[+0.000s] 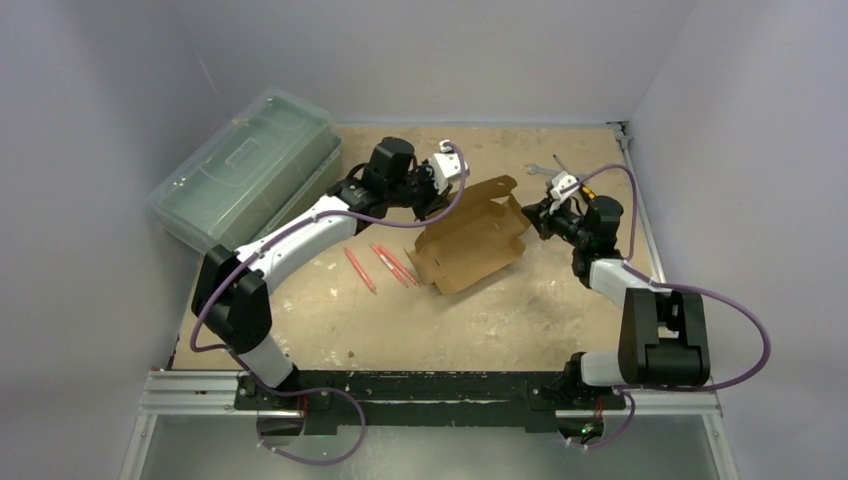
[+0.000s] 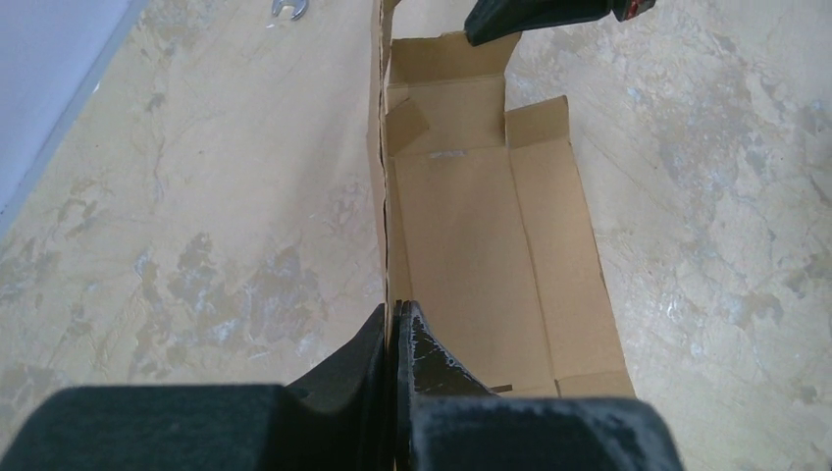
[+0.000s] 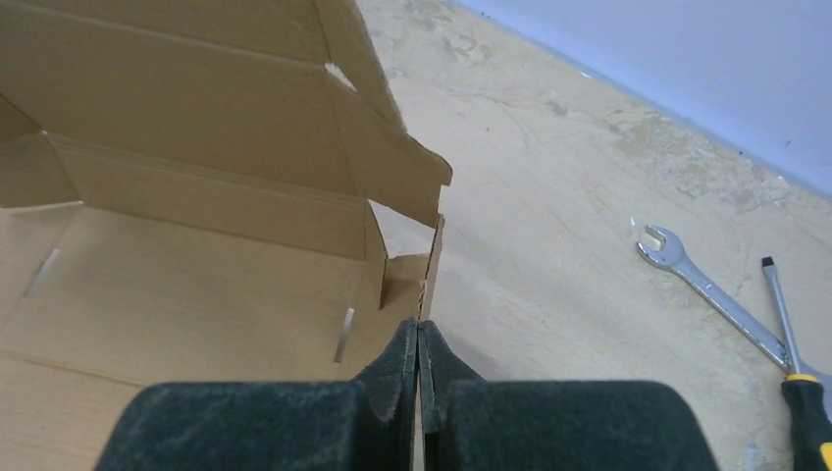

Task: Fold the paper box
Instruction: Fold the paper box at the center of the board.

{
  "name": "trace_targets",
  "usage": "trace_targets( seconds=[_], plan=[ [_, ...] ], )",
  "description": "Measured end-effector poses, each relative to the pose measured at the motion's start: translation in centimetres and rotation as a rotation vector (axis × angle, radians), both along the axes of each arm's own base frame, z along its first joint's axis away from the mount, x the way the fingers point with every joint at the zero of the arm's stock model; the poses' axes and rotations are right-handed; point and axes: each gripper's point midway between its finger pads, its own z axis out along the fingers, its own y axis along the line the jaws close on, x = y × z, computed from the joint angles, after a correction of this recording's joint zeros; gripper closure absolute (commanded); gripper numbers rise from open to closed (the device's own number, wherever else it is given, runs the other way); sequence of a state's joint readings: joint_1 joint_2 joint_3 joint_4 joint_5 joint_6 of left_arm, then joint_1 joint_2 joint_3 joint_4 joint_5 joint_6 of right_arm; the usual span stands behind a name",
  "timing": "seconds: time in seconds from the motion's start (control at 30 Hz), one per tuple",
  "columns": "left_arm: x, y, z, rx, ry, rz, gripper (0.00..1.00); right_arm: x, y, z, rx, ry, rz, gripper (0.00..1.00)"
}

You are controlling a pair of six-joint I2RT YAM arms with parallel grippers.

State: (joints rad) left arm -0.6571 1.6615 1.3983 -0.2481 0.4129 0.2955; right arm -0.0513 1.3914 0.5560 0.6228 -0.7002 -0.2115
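Observation:
The paper box [image 1: 470,240] is a plain brown cardboard piece, partly folded into an open tray, at the table's middle. My left gripper [image 1: 428,205] is shut on the upright wall at its far left end; in the left wrist view the gripper [image 2: 396,312] pinches that wall's edge, with the box floor [image 2: 471,255] beyond. My right gripper [image 1: 532,215] is shut on the upright end flap at the box's right; in the right wrist view the gripper [image 3: 419,327] clamps that flap's thin edge, with the box's inside [image 3: 177,285] to the left.
A large translucent green plastic case [image 1: 245,165] stands at the back left. Several red sticks [image 1: 380,265] lie left of the box. A wrench [image 3: 702,285] and a screwdriver [image 3: 790,334] lie at the back right, near the wall.

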Motion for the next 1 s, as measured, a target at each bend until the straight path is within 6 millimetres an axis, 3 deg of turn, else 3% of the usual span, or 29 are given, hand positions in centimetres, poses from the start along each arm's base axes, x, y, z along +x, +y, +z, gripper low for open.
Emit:
trace_targets(
  seconds=[0.37,0.6,0.83,1.0],
  plan=[
    [1.4,0.8,1.2,-0.045,-0.03,0.122,1.0,-0.6,0.0,0.0,-0.099,-0.022,0.055,1.0],
    [2.5,0.8,3.0,-0.051,-0.106,0.131,1.0,1.1,0.4,0.7,-0.038,0.057,0.065,0.99],
    [2.7,0.8,4.0,-0.047,-0.165,0.109,1.0,1.7,0.4,0.5,0.009,0.144,0.043,0.86],
    [2.6,0.5,4.2,-0.052,-0.178,0.088,1.0,2.2,0.0,-1.1,0.007,0.226,0.013,0.71]
  ],
)
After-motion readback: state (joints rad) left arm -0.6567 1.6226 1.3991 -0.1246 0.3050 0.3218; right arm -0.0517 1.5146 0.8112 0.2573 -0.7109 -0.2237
